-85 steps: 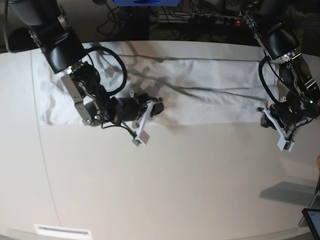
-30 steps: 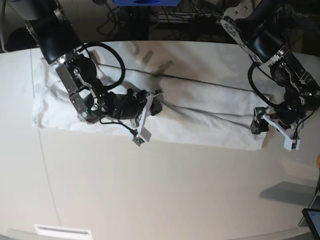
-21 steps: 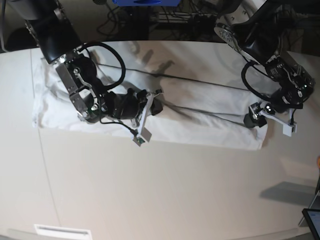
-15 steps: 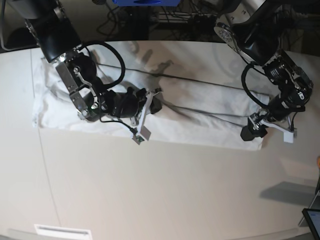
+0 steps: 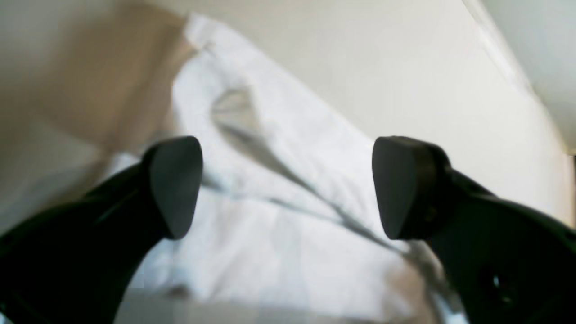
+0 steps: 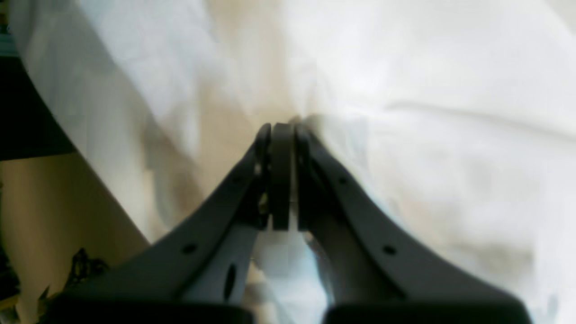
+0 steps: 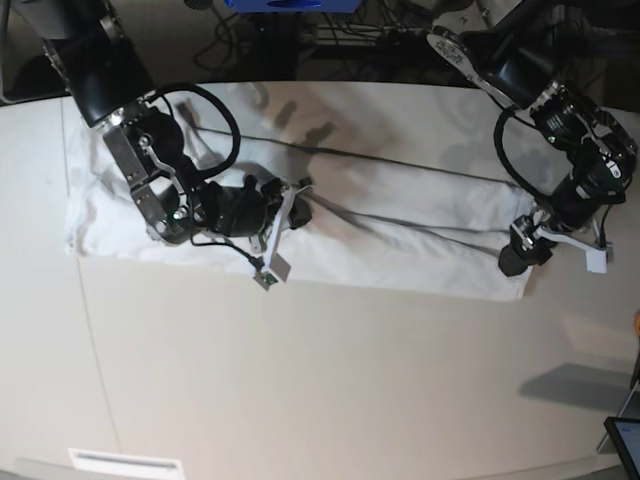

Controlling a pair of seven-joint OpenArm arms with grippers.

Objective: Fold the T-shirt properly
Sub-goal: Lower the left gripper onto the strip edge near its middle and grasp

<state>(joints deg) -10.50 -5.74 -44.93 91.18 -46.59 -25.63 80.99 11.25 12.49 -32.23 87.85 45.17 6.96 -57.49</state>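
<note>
The white T-shirt lies as a long folded band across the far half of the off-white table. My right gripper pinches the band's left-middle. In the right wrist view this gripper is shut, with T-shirt cloth bunched at its tips. Creases run out from that spot. My left gripper hovers over the band's right end. Its fingers stand wide open around nothing, the left gripper well above the T-shirt corner.
Cables and a power strip run along the table's far edge, beside a blue object. A dark screen corner shows at the lower right. A white strip lies at the front left edge.
The left gripper shifted slightly and turned above the shirt's right end, opening wider. The right gripper edged slightly left, still shut on the cloth.
</note>
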